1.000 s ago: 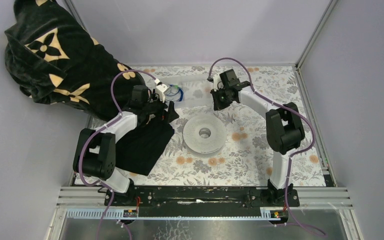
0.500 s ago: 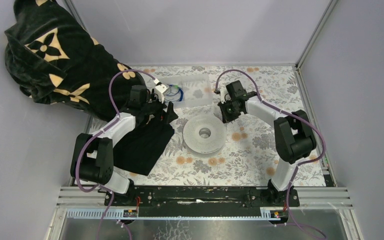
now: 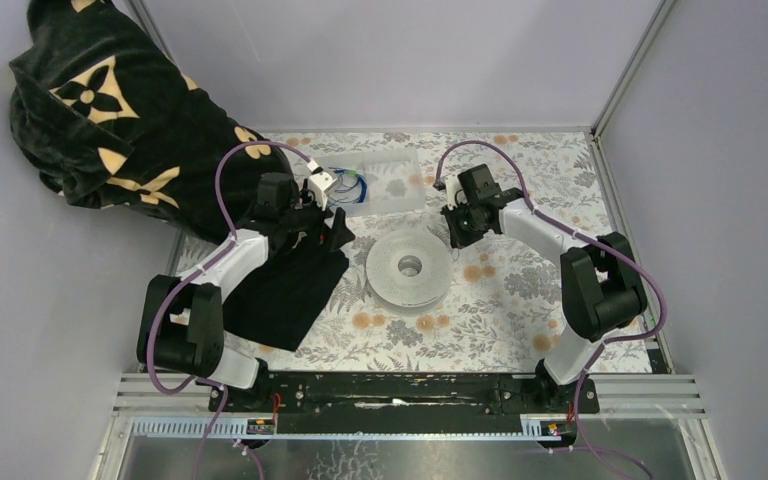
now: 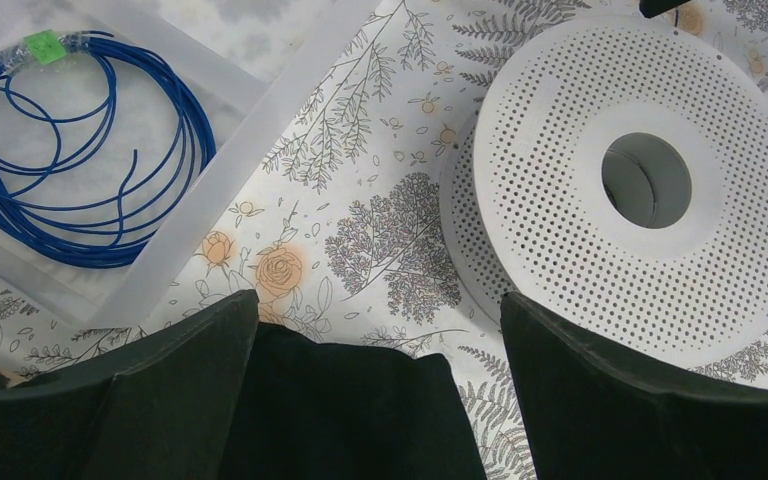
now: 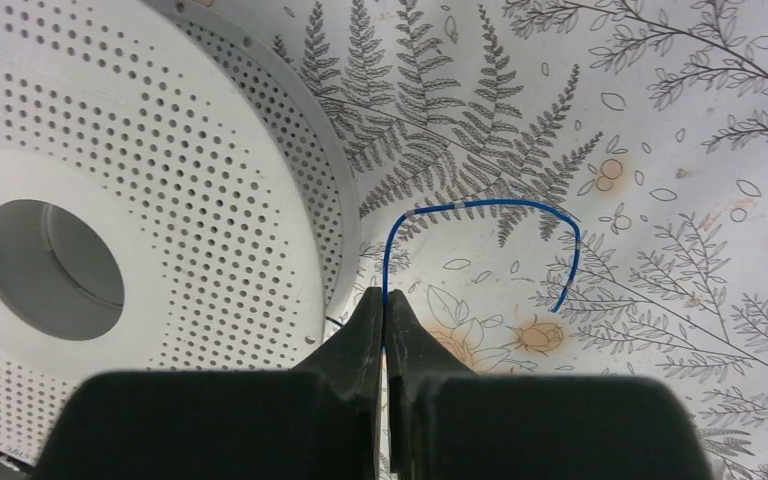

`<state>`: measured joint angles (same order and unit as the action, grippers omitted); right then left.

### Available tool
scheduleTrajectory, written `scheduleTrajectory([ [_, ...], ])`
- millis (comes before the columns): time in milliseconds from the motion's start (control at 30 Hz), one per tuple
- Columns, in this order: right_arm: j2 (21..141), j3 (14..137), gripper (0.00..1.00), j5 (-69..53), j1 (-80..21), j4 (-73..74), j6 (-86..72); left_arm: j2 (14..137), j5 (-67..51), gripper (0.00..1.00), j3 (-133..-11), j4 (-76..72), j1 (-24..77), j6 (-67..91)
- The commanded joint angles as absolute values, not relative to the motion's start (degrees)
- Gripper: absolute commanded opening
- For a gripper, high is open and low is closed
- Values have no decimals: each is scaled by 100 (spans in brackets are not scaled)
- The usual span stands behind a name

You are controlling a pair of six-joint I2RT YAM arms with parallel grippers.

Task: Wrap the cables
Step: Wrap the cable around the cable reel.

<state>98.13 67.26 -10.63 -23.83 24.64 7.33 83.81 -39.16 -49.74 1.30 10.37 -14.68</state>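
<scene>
A loose coil of thin blue cables [image 4: 80,170] with a green tag lies in a clear tray [image 4: 250,150]; the top view shows it at the back left [image 3: 348,185]. My right gripper [image 5: 385,300] is shut on another blue cable [image 5: 480,208], whose free end arcs over the tablecloth just right of the white perforated spool [image 5: 110,220]. From above, that gripper [image 3: 457,235] hangs at the spool's [image 3: 410,268] far right edge. My left gripper [image 4: 380,330] stands wide open and empty above a black cloth [image 4: 350,410], between tray and spool.
A large black blanket with tan flower marks [image 3: 110,110] is heaped at the back left corner. The black cloth [image 3: 285,290] lies flat left of the spool. Metal frame posts and grey walls bound the floral tablecloth [image 3: 520,300].
My right arm has swung from beside the tray toward the near side, down to the spool's far right edge, its gripper staying shut. The left arm has barely shifted.
</scene>
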Motion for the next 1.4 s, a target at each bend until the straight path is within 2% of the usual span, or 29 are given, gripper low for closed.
scheduleTrajectory([
  [0, 9795, 6965, 0, -819, -2373, 2338, 897, 8317, -4116, 98, -4922, 143, 1046, -1646],
  [333, 10685, 8232, 0, -1465, -2604, 2601, 894, 8400, -4216, 98, -4904, 110, 1045, -1602],
  [567, 11219, 8947, 1, -1867, -2969, 2696, 1063, 8519, -3999, 97, -4777, -253, 1046, -817],
  [1100, 12349, 10168, 10, -2918, -3536, 3175, 1510, 8947, -4116, 96, -4621, -617, 734, -377],
  [1300, 12477, 10257, 11, -3232, -3562, 3141, 1603, 9348, -4471, 96, -4622, -1520, 726, 304],
  [1367, 12465, 10197, 12, -3384, -3565, 3064, 1594, 9448, -4466, 93, -4574, -1949, 726, 788],
])
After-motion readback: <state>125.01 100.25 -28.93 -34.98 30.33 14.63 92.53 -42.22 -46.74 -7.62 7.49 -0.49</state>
